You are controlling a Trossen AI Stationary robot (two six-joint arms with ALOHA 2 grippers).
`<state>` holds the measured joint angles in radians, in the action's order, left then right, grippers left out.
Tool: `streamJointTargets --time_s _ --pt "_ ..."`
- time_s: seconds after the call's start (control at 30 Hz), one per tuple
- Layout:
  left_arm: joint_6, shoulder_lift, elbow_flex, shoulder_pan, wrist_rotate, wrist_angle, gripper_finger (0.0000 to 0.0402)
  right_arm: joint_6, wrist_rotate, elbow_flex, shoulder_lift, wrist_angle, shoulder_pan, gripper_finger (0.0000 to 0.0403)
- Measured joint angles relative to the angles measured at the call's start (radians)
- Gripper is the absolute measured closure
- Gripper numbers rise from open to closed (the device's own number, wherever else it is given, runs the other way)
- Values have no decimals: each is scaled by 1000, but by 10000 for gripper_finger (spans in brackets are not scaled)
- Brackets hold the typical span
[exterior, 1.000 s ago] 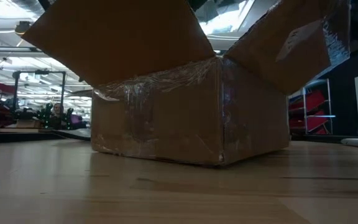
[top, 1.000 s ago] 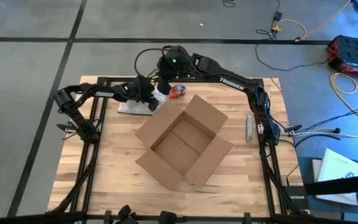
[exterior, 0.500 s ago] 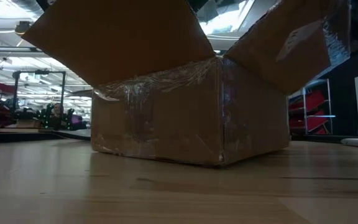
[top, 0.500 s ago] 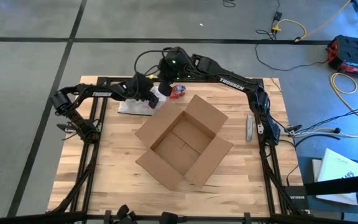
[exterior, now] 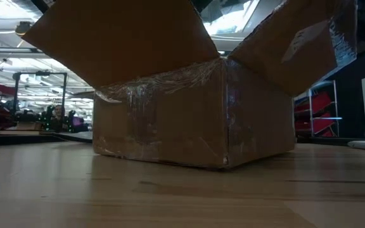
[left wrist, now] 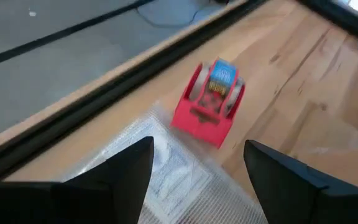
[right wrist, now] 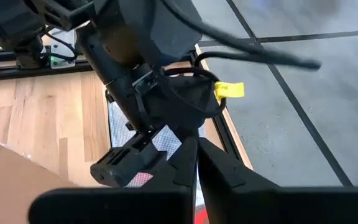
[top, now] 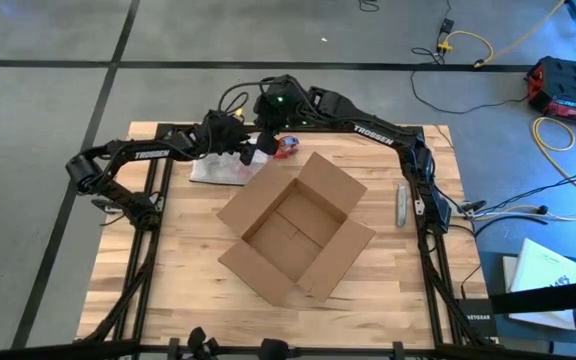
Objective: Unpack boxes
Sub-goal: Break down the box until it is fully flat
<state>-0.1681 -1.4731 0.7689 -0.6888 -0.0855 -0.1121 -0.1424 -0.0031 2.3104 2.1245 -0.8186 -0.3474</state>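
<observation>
The brown cardboard box (top: 296,228) stands open in the middle of the table, its flaps spread out; in the low view the box (exterior: 195,114) rests flat on its bottom, with shiny tape on its walls. My left gripper (left wrist: 197,168) hangs open above the far left part of the table, over a clear plastic bag (left wrist: 166,186) that lies flat there. A small red-and-blue object (left wrist: 210,102) sits on the wood just beyond the bag. My right gripper (right wrist: 194,171) is shut, raised above the table's far edge, behind my left gripper (top: 253,150).
A slim grey tool (top: 401,205) lies near the table's right edge. The black frame rail (left wrist: 104,93) runs along the far edge just behind the bag. The two arms are close together at the far middle. Bare wood (top: 168,290) lies near and left of the box.
My left gripper has risen from just over the plastic bag and tipped up toward level, staying open. The bag and the red-and-blue object have stayed where they were. The box has not moved.
</observation>
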Motion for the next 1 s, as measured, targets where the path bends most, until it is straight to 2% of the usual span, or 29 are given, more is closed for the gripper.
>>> streamJointTargets --time_s 0.1,0.37,1.0 --pt "-20 1 0 1 0 7 163 35 37 0 -11 -3 -8 403" --pt "-40 1 0 1 2 31 163 30 34 0 -31 -39 -34 403" --pt "-42 1 0 1 2 58 163 -21 -61 0 -72 -136 -60 403"
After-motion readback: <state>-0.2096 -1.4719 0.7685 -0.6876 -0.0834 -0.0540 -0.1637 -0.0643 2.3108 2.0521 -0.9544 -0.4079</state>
